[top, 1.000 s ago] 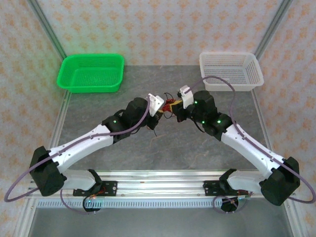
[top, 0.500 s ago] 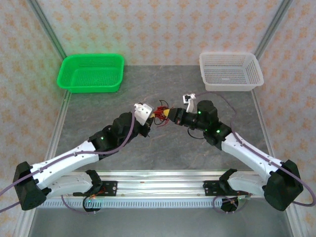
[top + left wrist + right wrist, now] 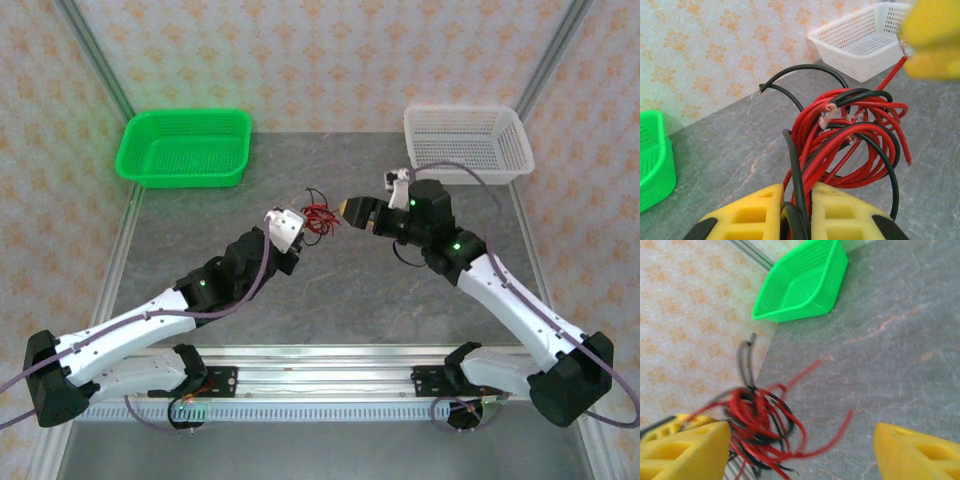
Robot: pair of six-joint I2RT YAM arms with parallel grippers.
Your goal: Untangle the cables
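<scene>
**Item count.** Two arms, two grippers, two baskets, one tangle of cables [image 3: 850,135]. The tangle is made of red and black strands coiled through one another (the loops overlap too much for a strand count; red is the majority). One green basket [image 3: 185,148] stands at the far left of the table [image 3: 340,300] and one white basket [image 3: 467,145] at the far right, well apart.

**Cable location.** In the top view the tangle sits at mid-table, between the two grippers.

**Left arm** [image 3: 150,315]. It is extended diagonally from the near-left base toward mid-table, raised and almost straight. The left gripper [image 3: 797,192] is pinched narrow on the root of the tangle. Red and black strands pass between its yellow pads [image 3: 772,200], and the loops fan out ahead of the fingertips.

**Right arm** [image 3: 505,295]. It is extended diagonally from the near-right base, elbow bent, with the wrist facing the left gripper. The right gripper [image 3: 802,435] stands wide and grips nothing, with the tangle just beside one of its fingers [image 3: 690,450]. In the left wrist view a single red strand [image 3: 892,72] runs up to one of its pads; contact cannot be determined.
</scene>
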